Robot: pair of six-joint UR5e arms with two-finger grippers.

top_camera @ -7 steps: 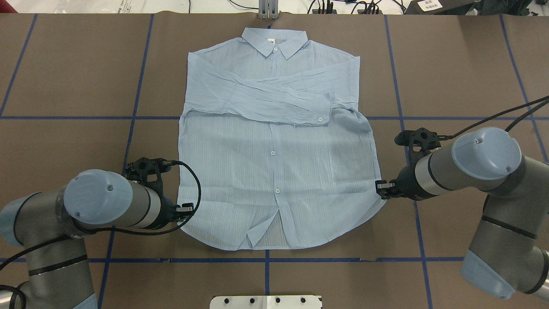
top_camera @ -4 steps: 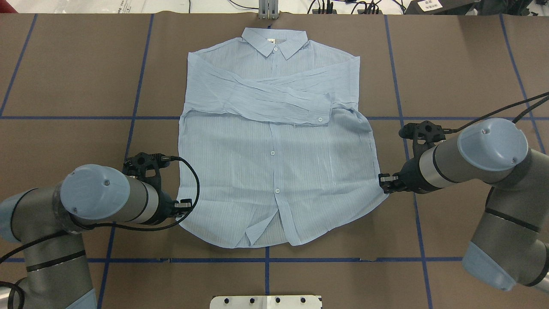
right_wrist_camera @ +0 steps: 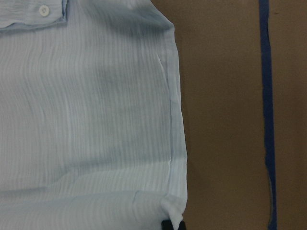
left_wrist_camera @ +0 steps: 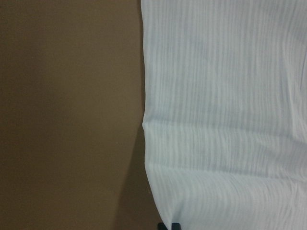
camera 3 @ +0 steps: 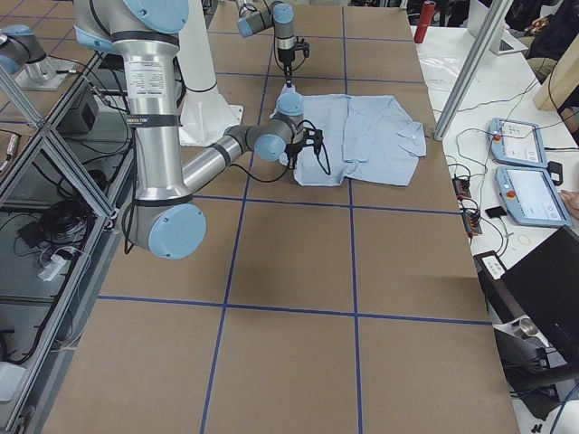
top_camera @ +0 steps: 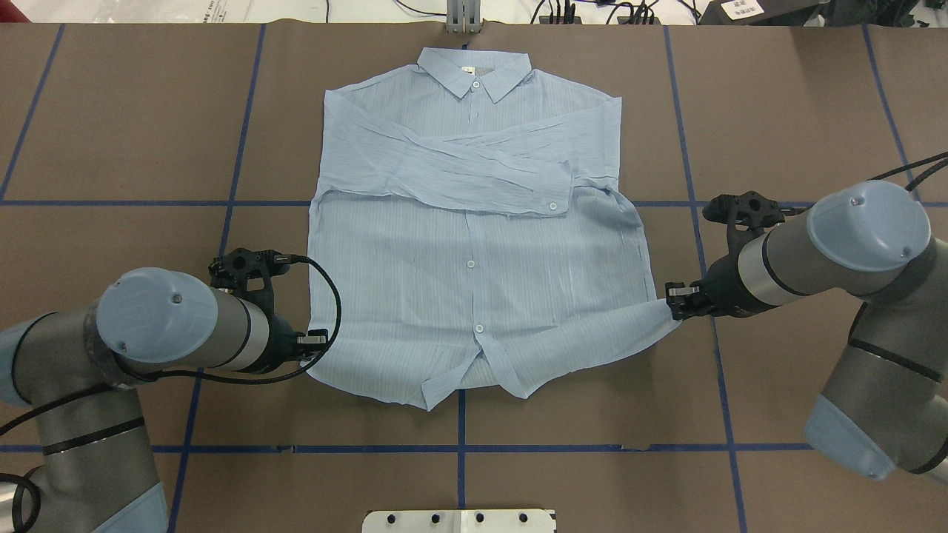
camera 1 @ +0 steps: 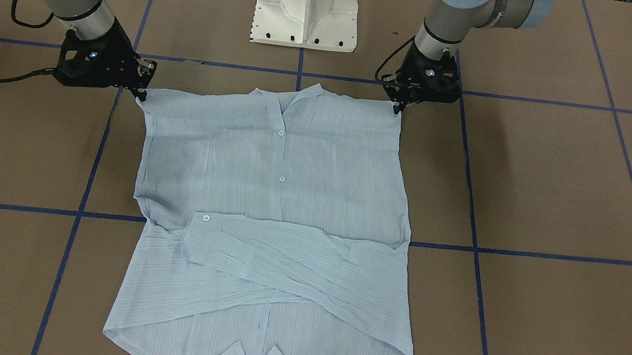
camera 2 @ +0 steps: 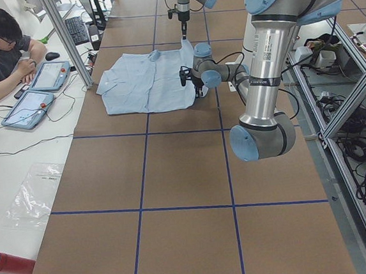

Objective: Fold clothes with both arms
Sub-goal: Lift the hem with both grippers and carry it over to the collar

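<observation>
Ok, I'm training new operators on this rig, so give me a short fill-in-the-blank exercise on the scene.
1. The shirt lies buttoned side up with both ____ folded across its chest.
2. The left gripper and right gripper each pinch a corner of its bottom ____.
3. The table is marked with tape lines coloured ____.
Missing words: sleeves; hem; blue.

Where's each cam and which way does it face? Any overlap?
Front-facing: across the table, looks down at robot; shirt, white base, left gripper at view's right, right gripper at left.
Overhead: behind robot, looks forward and down; left arm left, right arm right.
Exterior left: table end; left arm near.
Exterior right: opposite end; right arm near.
Left wrist: down on shirt edge; gripper tip at bottom.
Right wrist: same, other edge.
Shared: front-facing and overhead both show grippers on hem corners, mirrored.
</observation>
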